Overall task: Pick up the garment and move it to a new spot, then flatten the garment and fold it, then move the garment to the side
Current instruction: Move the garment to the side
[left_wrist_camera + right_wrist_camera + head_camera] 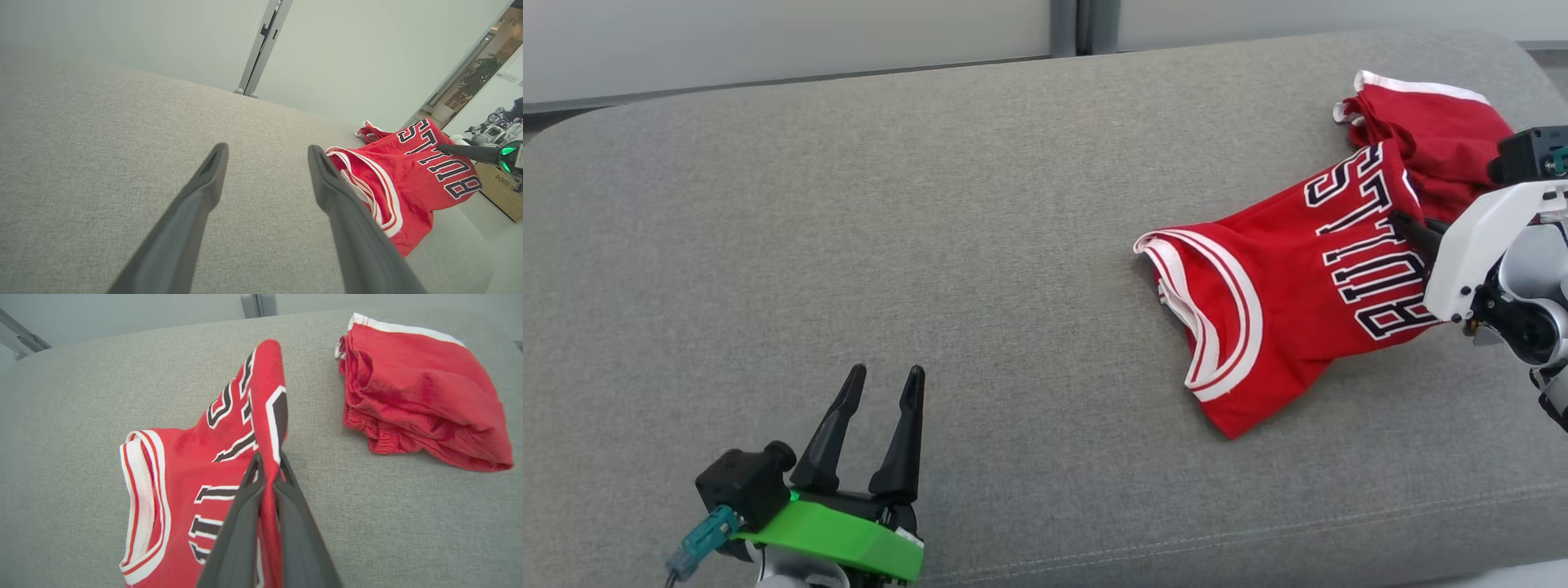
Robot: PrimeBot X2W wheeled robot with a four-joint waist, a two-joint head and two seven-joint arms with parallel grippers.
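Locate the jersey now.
In the head view, the jersey sits at the right of the cushion, in front of the red shorts, pinched in the right claw.

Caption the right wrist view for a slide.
Right gripper pinching a fold of the red lettered jersey on grey fabric cushion.

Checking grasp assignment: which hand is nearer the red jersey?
Right. Right hand is shut on a fold of the jersey; left hand is open, well apart, to its left.

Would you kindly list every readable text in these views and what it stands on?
"BULLS": black letters edged white, on the red jersey.
Print on the brown box at the left wrist view's right edge: too small to read.
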